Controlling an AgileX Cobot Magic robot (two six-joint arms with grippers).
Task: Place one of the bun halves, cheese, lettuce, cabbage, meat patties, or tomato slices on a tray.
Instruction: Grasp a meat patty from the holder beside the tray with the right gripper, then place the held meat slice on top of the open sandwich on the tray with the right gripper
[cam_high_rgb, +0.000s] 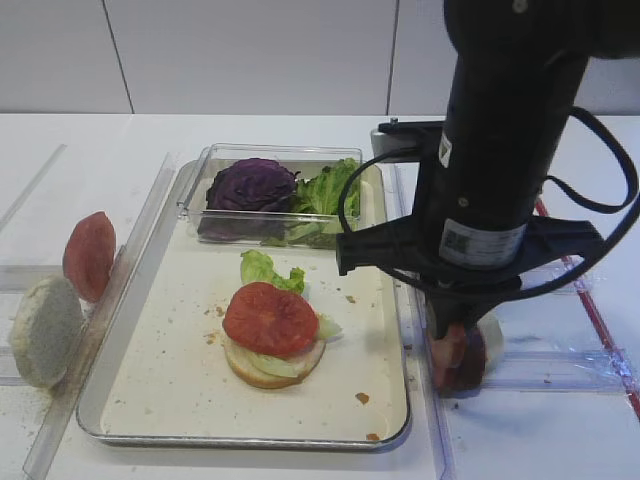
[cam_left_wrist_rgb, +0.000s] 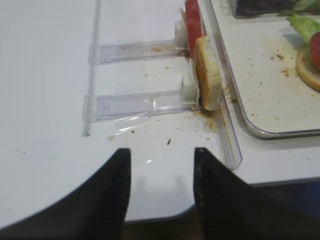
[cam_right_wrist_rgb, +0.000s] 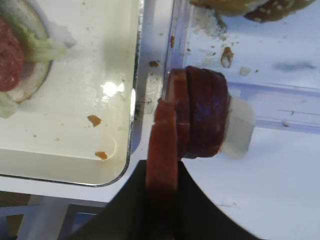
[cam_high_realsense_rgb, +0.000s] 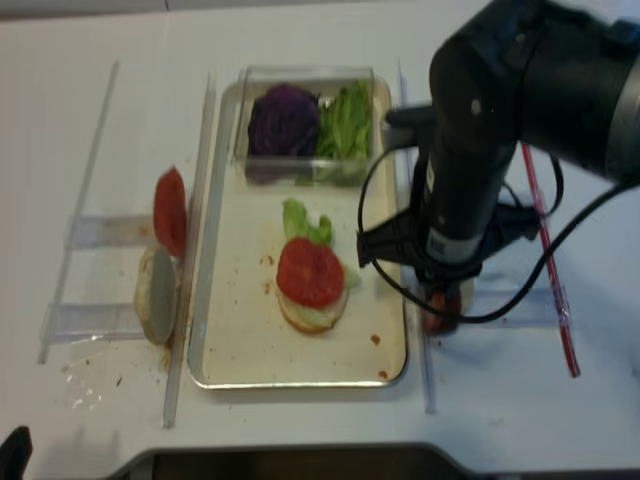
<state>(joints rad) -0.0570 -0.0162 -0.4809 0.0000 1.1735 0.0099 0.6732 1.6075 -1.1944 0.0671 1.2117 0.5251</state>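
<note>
- Right tool (cam_right_wrist_rgb: 161, 172), bottom middle of wrist view, pinched tight on one meat patty (cam_right_wrist_rgb: 162, 145) beside the stack, right of the tray (cam_right_wrist_rgb: 131, 115).
- Probably soft, floppy, slippery: hold by rim.
- Left tool (cam_left_wrist_rgb: 161, 170) open, holding nothing.

This looks like a robot test bench in a lab rather than a working kitchen. A plain white tabletop (cam_high_rgb: 250, 135) backs onto bare white wall panels (cam_high_rgb: 250, 50). Clear acrylic racks (cam_left_wrist_rgb: 135, 102) hold food slices on edge beside a tray (cam_high_rgb: 180, 400), and a small clear box (cam_high_rgb: 275, 185) holds greens. A black robot arm (cam_high_rgb: 500, 150) with looping cables and a printed code label stands over them.
</note>
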